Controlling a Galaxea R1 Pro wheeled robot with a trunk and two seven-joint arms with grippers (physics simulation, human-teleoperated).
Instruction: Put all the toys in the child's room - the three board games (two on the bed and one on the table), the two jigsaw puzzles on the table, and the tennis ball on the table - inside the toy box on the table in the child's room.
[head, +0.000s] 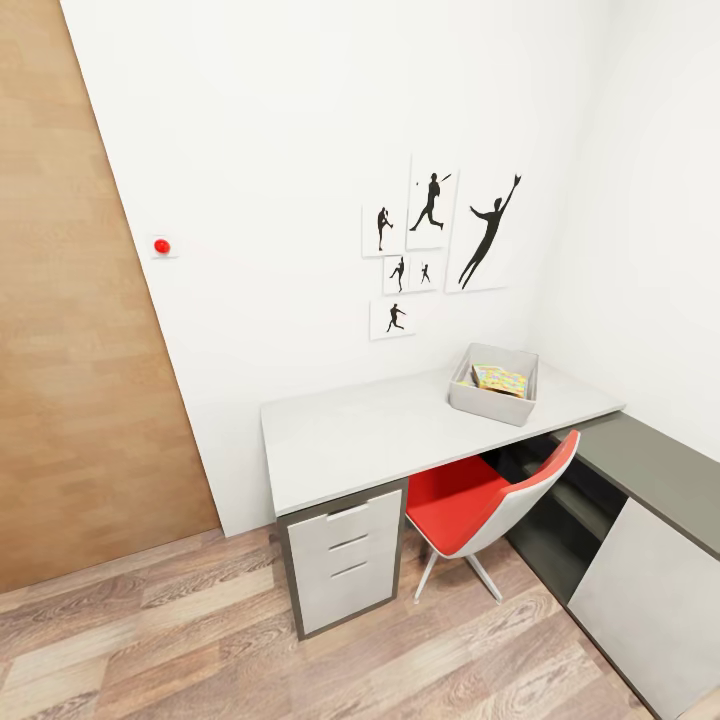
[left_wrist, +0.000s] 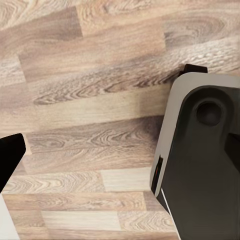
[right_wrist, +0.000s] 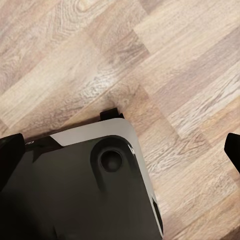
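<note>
Your left gripper (left_wrist: 120, 145) and right gripper (right_wrist: 122, 145) both hang over the wood-plank floor (left_wrist: 90, 75), fingertips far apart at the edges of each wrist view and nothing between them, so they read as spread wide and empty, above the robot's dark base (right_wrist: 75, 195). Ahead of you, the toy box (head: 494, 384) sits toward the far right end of the table (head: 380, 430), with a jigsaw puzzle (head: 499, 380) lying inside it (other contents can't be made out). A red chair (head: 480, 505) is tucked under the table, by the three white drawers (head: 345, 560).
</note>
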